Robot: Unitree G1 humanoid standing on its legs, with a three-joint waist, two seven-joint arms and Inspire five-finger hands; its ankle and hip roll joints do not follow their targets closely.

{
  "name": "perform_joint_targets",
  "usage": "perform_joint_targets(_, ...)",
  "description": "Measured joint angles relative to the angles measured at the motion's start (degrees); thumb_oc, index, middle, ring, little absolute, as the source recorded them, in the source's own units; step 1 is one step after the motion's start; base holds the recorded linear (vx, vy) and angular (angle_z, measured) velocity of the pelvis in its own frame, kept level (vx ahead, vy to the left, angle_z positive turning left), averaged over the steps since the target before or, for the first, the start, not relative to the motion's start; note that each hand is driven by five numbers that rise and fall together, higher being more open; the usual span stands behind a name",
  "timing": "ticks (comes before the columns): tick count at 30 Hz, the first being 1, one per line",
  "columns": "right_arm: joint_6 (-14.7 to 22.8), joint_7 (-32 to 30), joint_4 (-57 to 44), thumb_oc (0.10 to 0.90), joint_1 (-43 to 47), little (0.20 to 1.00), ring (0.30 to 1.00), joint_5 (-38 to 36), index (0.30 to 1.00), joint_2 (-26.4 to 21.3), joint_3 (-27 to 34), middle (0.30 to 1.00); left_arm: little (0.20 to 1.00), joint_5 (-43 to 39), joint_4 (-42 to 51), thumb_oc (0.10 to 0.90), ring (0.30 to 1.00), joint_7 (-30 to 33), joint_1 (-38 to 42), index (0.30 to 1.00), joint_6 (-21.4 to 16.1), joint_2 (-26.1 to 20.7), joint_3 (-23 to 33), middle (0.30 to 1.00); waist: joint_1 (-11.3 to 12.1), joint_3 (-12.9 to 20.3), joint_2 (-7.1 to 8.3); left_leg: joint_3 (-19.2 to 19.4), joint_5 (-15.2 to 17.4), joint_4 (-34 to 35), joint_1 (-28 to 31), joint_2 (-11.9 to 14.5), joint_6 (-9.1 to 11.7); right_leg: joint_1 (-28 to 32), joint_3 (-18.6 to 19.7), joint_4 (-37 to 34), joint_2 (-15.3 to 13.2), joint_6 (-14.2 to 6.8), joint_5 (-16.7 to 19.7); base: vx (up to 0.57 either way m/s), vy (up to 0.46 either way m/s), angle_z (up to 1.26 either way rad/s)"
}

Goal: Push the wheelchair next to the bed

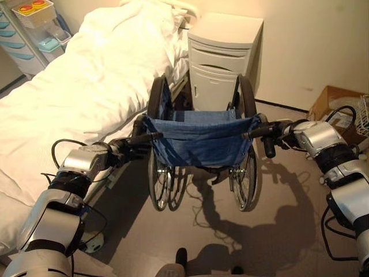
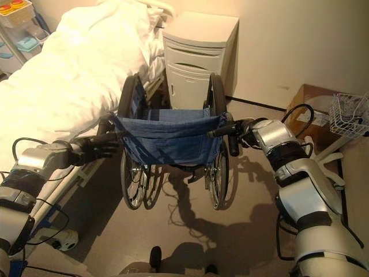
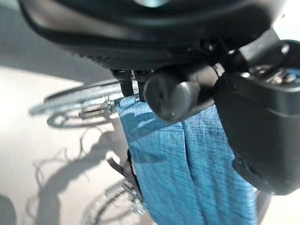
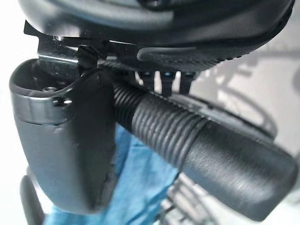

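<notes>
A pale, boxy bedside cabinet with drawers [image 1: 222, 63] stands against the wall at twelve o'clock, a brown cardboard box [image 1: 337, 109] and white wire basket [image 2: 349, 114] sit at three, and a trolley of light-blue drawers [image 1: 23, 40] at ten.

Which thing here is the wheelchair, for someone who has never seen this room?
Start at the big white bed on the left; at its head stands a pale bedside cabinet. Right in front of that cabinet, beside the bed, is the wheelchair. It alone has spoked wheels and a sagging blue cloth back, with a robot hand on each rear handle.
</notes>
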State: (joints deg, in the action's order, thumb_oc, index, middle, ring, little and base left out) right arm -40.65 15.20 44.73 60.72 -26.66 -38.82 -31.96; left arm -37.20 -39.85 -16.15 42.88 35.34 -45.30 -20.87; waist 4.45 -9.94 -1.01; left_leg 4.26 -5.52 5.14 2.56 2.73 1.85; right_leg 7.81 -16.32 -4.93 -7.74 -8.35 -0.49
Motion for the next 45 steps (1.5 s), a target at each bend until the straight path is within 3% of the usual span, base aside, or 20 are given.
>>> perform_joint_targets(5,0.39,-0.22,-0.27,0.800,-1.06,0.900,0.900,-6.20,0.900,-1.57,1.62,0.900,0.900,-12.29,-1.64,0.800,0.900,0.08,-3.01,0.900,-1.14,-0.22,4.08,0.900,-0.22,-0.20,0.34,0.44,0.15,0.02,-0.02,-0.05,-0.14,-0.23,0.28,0.00,-0.11,-0.01,0.01,0.00,-0.001,-0.02)
perform_joint_targets(8,1.45,0.17,-2.69,0.800,-5.32,0.900,0.900,-12.90,0.900,-3.28,6.57,0.900,0.900,-19.74,-1.08,0.800,0.900,-1.02,-7.76,0.900,-2.57,-0.22,10.72,0.900,-0.34,-0.87,1.43,0.62,0.34,0.01,0.00,-0.05,-0.14,-0.34,0.44,0.01,-0.11,-0.01,0.01,0.02,0.006,-0.02)
perform_joint_targets(12,4.30,2.11,-2.74,0.800,-8.72,0.900,0.900,-18.70,0.900,-4.69,9.75,0.900,0.900,-25.00,-5.74,0.800,0.900,-3.20,-11.78,0.900,-4.06,-0.90,15.49,0.900,-0.38,-1.43,2.27,1.04,0.57,0.01,0.01,-0.23,-0.29,-0.66,1.12,0.00,-0.30,-0.01,0.01,0.01,-0.006,-0.06)
perform_joint_targets(17,6.72,6.29,-1.93,0.800,-12.24,0.900,0.900,-18.87,0.900,-4.99,14.63,0.900,0.900,-31.19,-6.26,0.800,0.900,-5.75,-14.43,0.900,-5.02,-0.78,17.89,0.900,-0.30,-1.85,3.05,1.40,0.70,0.02,-0.01,-0.32,-0.37,-0.90,2.07,0.03,-0.41,-0.02,0.02,0.00,-0.012,-0.03)
perform_joint_targets(22,8.55,9.88,1.28,0.800,-13.90,0.900,0.900,-19.06,0.900,-8.20,18.53,0.900,0.900,-32.26,-9.68,0.800,0.900,-6.70,-18.79,0.900,-5.98,-0.82,20.70,0.900,-0.22,-2.02,3.44,2.00,0.86,0.02,0.00,-0.55,-0.55,-1.08,2.48,0.05,-0.67,-0.29,0.18,-0.01,-0.034,-0.04)
perform_joint_targets(27,9.01,11.26,5.16,0.800,-17.47,0.900,0.900,-20.96,0.900,-12.72,25.15,0.900,0.900,-33.51,-10.75,0.800,0.900,-9.11,-24.11,0.900,-6.98,-0.32,24.69,0.900,-0.25,-2.85,5.93,2.52,0.95,0.02,0.23,-0.68,-0.67,-1.14,3.06,0.05,-0.84,-0.57,0.38,0.00,-0.014,-0.04)
perform_joint_targets(31,8.98,10.69,6.88,0.800,-24.07,0.900,0.900,-24.65,0.900,-14.95,29.65,0.900,0.900,-33.41,-10.78,0.800,0.900,-9.89,-28.16,0.900,-8.69,1.74,26.83,0.900,-0.67,-2.96,6.58,2.89,1.08,0.03,0.44,-0.82,-0.84,-1.14,3.25,0.05,-1.00,-0.63,0.41,0.00,-0.024,-0.06)
perform_joint_targets(38,7.48,9.83,6.79,0.800,-33.21,0.900,0.900,-37.31,0.900,-14.26,38.59,0.900,0.900,-33.37,-10.84,0.800,0.900,-12.69,-33.22,0.900,-8.99,8.54,29.15,0.900,-2.77,-2.94,6.52,3.45,1.20,0.03,0.79,-0.74,-0.83,-1.11,3.59,0.06,-0.97,-0.65,0.50,-0.01,-0.025,-0.03)
perform_joint_targets(45,6.30,11.95,8.89,0.800,-39.46,0.900,0.900,-32.28,0.900,-10.73,41.08,0.900,0.900,-28.47,-13.00,0.800,0.900,-13.80,-35.23,0.900,-10.40,14.32,29.14,0.900,-3.28,-2.89,6.55,4.29,1.48,0.03,1.35,-0.60,-0.81,-1.22,4.74,0.13,-0.89,-0.63,0.63,-0.03,-0.037,-0.08)
